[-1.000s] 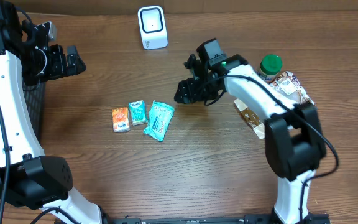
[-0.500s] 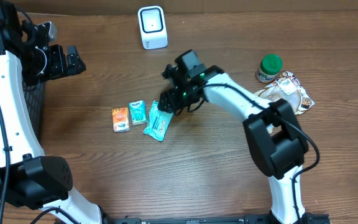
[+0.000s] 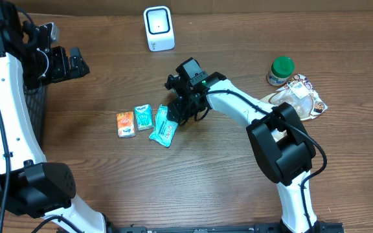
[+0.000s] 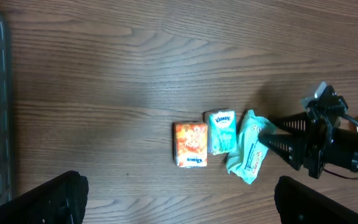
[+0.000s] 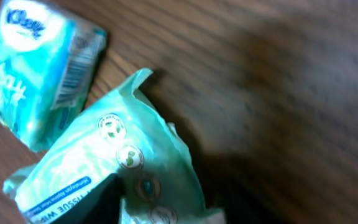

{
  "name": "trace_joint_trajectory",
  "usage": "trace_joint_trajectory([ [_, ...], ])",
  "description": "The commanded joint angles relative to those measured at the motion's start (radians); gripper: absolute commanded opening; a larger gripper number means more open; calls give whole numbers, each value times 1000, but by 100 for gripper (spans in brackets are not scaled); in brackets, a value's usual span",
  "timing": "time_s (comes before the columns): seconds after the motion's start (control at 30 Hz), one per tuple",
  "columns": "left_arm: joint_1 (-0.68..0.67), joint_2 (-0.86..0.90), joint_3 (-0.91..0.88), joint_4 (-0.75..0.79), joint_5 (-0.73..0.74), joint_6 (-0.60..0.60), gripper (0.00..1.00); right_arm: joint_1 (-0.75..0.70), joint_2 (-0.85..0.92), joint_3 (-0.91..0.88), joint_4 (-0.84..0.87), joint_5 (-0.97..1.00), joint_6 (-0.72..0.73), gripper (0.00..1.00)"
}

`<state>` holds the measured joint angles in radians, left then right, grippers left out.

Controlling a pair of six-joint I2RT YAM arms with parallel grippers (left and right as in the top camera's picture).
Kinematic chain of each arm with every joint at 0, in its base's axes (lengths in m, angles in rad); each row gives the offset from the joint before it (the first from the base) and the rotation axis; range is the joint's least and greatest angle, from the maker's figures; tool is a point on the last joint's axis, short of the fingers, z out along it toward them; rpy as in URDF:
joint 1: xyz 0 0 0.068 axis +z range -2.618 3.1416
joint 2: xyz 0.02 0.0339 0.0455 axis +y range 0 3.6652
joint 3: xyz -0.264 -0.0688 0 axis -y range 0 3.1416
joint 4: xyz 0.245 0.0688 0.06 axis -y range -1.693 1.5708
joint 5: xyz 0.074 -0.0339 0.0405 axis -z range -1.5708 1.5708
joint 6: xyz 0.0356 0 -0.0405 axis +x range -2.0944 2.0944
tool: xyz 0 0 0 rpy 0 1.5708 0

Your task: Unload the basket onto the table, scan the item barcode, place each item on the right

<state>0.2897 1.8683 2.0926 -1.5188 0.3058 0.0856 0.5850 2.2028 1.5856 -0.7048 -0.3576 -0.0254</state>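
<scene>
A green wipes pack (image 3: pixel 164 127) lies on the wooden table beside a teal Kleenex pack (image 3: pixel 143 117) and an orange pack (image 3: pixel 125 124). My right gripper (image 3: pixel 177 111) is down at the wipes pack's upper right end and closing on it. In the right wrist view one dark finger (image 5: pixel 95 202) presses the crumpled wipes pack (image 5: pixel 104 155); the other finger is lost in shadow. The Kleenex pack (image 5: pixel 36 74) shows a barcode on its side. The white scanner (image 3: pixel 158 28) stands at the table's back edge. My left gripper (image 3: pixel 76 61) hangs open high at the left, holding nothing.
A green-lidded jar (image 3: pixel 282 70) and a crinkled snack packet (image 3: pixel 300 94) sit at the right. A black wire basket (image 3: pixel 37 110) stands at the left edge. From the left wrist view, the three packs (image 4: pixel 221 132) lie far below my left gripper (image 4: pixel 179 199).
My right arm has swung left from near the jar to the wipes pack, come down onto its end and narrowed its jaws on it. The left arm has not moved.
</scene>
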Motion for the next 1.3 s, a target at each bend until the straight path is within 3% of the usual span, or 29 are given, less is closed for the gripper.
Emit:
trace_joint_trajectory([
  [0.0, 3, -2, 9, 2, -2, 16, 99, 10, 33, 7, -19, 17, 29, 44],
  [0.17, 3, -2, 9, 2, -2, 16, 99, 41, 33, -16, -12, 36, 54, 43],
  [0.4, 3, -2, 9, 2, -2, 16, 100, 56, 33, -15, -26, 63, 169, 4],
  [0.7, 3, -2, 9, 2, -2, 16, 100, -6, -19, 39, -135, 50, 167, 4],
  [1.0, 3, -2, 9, 2, -2, 16, 99, -94, -243, 56, -261, 77, 153, 4],
  [1.27, 3, -2, 9, 2, -2, 16, 100, -53, -353, 56, -348, 591, 335, 4],
])
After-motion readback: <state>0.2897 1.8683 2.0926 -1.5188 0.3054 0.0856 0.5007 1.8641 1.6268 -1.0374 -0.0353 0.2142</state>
